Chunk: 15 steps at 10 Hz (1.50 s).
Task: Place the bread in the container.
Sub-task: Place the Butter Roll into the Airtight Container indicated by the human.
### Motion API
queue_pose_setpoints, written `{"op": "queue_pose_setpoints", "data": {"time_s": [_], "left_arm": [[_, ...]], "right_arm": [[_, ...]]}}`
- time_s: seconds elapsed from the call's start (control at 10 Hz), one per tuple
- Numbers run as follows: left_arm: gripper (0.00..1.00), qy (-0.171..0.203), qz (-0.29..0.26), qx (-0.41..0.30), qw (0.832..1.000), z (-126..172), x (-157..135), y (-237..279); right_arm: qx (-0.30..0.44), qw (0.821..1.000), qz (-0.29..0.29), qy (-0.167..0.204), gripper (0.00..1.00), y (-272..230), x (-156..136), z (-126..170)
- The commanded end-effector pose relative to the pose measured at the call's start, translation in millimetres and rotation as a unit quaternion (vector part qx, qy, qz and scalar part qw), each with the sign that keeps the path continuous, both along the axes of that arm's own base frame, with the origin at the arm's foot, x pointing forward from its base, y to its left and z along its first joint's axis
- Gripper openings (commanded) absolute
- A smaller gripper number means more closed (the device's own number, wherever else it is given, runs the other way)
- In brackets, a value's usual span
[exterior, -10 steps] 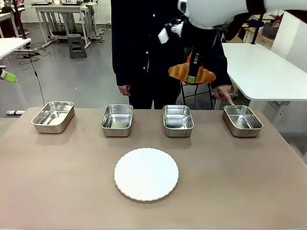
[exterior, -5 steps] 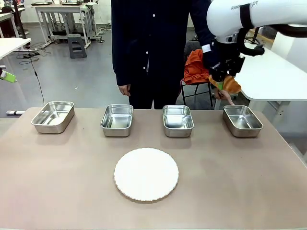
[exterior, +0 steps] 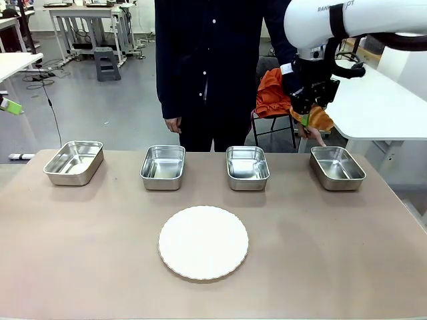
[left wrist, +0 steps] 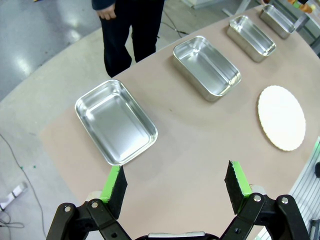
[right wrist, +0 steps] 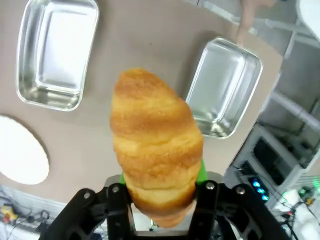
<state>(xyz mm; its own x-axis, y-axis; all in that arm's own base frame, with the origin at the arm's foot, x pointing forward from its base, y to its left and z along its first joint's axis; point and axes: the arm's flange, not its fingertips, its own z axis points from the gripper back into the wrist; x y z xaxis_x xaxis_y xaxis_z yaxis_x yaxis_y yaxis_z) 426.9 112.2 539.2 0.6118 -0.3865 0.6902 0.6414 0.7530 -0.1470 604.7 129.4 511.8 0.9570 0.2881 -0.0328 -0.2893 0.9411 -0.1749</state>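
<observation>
round white plate near centre of brown table, well apart from the row of pans; in left wrist view off beyond the far-side pad. three spare steel pans along far edge. person in dark clothing standing behind. orange cloth on chair.

The front camera sits high on the robot's side and looks across the counter at the person. The left wrist camera looks down from high up. The right wrist camera looks down from close by. All three see the white plate.
</observation>
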Motion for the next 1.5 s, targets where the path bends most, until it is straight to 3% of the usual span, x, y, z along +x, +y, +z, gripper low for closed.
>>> {"op": "queue_pose_setpoints", "data": {"time_s": [0.0, 0.7, 1.0, 1.4], "left_arm": [[1.0, -0.002, 0.003, -0.001, 1.0, 1, -1, 0], [1.0, -0.002, 0.003, -0.001, 1.0, 1, -1, 0], [1.0, -0.002, 0.003, -0.001, 1.0, 1, -1, 0], [1.0, -0.002, 0.003, -0.001, 1.0, 1, -1, 0]], "right_arm": [[0.043, 0.994, -0.089, -0.038, 0.48, -46, 10, -4], [0.071, 0.981, -0.16, -0.079, 0.48, -131, 22, -89], [0.07, 0.982, -0.162, -0.068, 0.48, -141, 18, -120], [0.065, 0.983, -0.16, -0.059, 0.48, -141, 1, -134]]}}
